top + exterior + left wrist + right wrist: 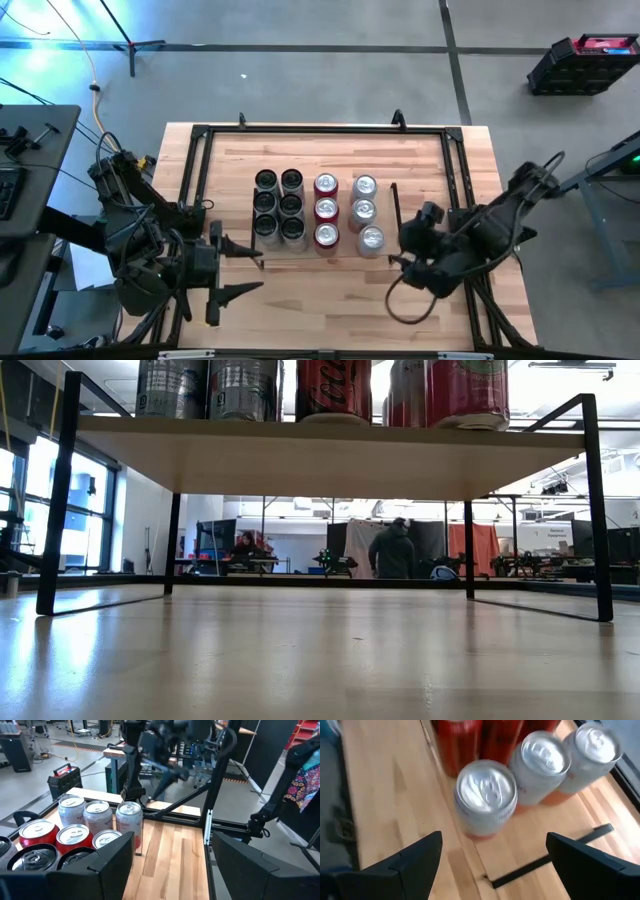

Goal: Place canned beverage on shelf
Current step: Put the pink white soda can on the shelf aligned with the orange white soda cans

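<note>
Twelve cans stand upright in four short rows on the shelf (340, 170), a low light-wood board with black wire end frames set on the larger wooden tabletop (300, 300). From the left there are two rows of dark cans (279, 207), one row of red cans (326, 210) and one row of silver cans (364, 212). Two dark arms are at the near corners, the right one moving. The right gripper (490, 857) hangs above and to the right of the nearest silver can (486, 795), fingers spread wide and empty; that can sits slightly out of line with its row, its long axis vertical, lying straight ahead between the finger lines. By my reading the right arm is the nearer one for any move on it. The left gripper (172, 865), fingers also spread and empty, hovers off the shelf's left end, well apart from that can. No label can be read in full; one red can carries dark script that begins 'Coca'
</note>
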